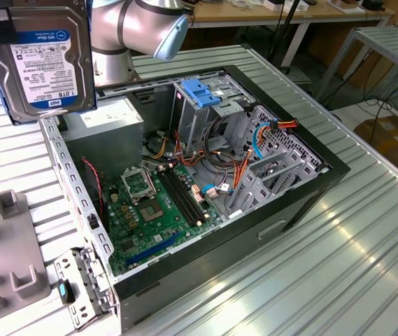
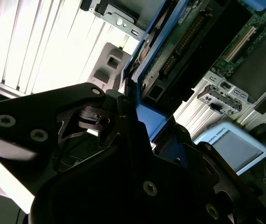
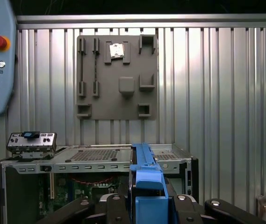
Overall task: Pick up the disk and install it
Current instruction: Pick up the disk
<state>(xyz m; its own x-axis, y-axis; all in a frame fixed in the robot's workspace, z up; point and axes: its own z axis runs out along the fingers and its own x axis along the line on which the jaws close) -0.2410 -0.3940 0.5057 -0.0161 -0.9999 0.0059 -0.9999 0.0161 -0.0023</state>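
Ribbed table (image 1: 366,238) carries the open PC case (image 1: 205,276), w/ a metal drive cage (image 1: 188,126) and its blue latch (image 1: 200,93) inside, orange and blue cables (image 1: 244,164) just beside. The disk (image 1: 41,59) hangs high, well apart from the cage, w/ the gripper (image 3: 146,207) clamped on its blue side rails in the first wrist view. The carry prob. goes best w/ disk square to the cage, clear of cables, firm pinch, no tilt.

We've got the disk (image 1: 41,56) clipped by the exterior view's top and left edges, and in the first wrist view its lower end is hidden behind the gripper (image 3: 147,207). The arm (image 1: 139,28) is cropped at the top. The grey fixture plate (image 1: 3,259), at the table's edge, is cut off on the exterior view's left.
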